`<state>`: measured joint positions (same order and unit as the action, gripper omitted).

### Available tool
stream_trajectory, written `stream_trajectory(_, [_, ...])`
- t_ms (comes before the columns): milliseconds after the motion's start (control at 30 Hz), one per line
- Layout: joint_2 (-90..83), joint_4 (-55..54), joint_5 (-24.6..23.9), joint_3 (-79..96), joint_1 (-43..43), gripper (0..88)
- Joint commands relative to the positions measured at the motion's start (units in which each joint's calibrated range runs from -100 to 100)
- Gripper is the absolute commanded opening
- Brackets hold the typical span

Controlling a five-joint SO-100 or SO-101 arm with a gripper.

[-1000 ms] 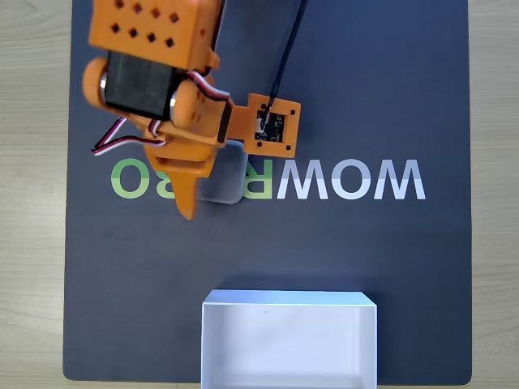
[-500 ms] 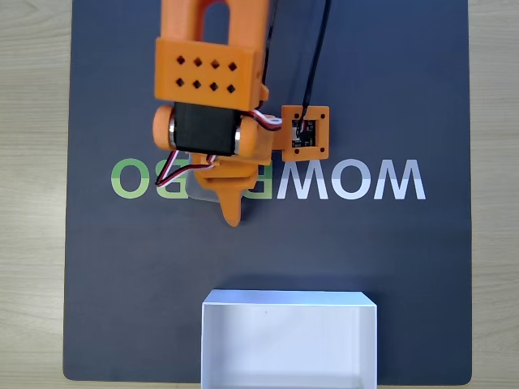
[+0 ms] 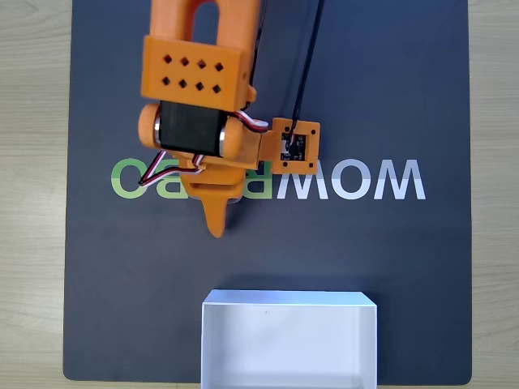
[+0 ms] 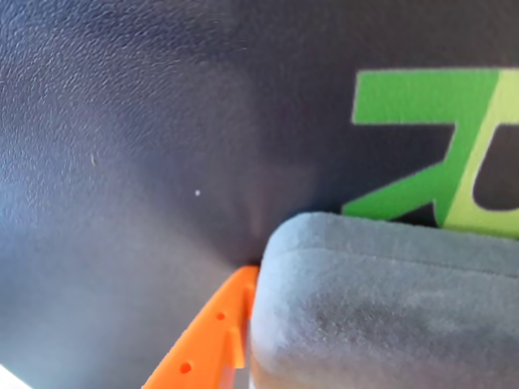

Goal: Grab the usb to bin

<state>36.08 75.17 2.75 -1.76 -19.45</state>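
In the fixed view the orange plastic arm reaches down from the far edge over a dark navy leather-grained mat [image 3: 422, 267] that lies on a pale wooden table [image 3: 32, 203]. The mat carries large white and green letters [image 3: 365, 180] across its middle, and the arm covers part of them. The gripper [image 3: 216, 220] points toward the near side, its tapered orange finger [image 3: 216, 212] ending over bare mat just past the letters. A small orange camera mount [image 3: 292, 146] with a black cable sticks out to the right of the wrist.

The small flat matte grey block with rounded corners [image 4: 389, 308] shows large in the wrist view, lying against an orange finger [image 4: 212, 332] whose edge touches the block's left side. Whether the block is pinched between both fingers cannot be told, since the second finger is hidden. Green letter strokes lie beyond the block.

The shallow white rectangular box with thin walls [image 3: 289, 301] sits at the near edge of the mat, right of centre, well apart from the fingertip. Its pale interior holds nothing visible. A wide band of open mat lies between fingertip and box, and more bare mat lies to the left and right of the box.
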Motion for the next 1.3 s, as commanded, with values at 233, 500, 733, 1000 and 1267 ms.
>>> stream_trajectory(233, [-0.68,-0.49,-3.28,-2.12,-2.10,16.6])
stream_trajectory(500, [-1.61,-0.40,-2.75,-2.21,-1.76,0.9])
stream_trajectory(733, [-14.25,0.03,-2.75,-1.94,-1.26,0.9])
stream_trajectory(1000, [-24.00,0.12,-2.80,-1.49,-1.84,0.9])
stream_trajectory(1267, [-39.34,-1.27,-2.75,-2.21,-1.68,0.9])
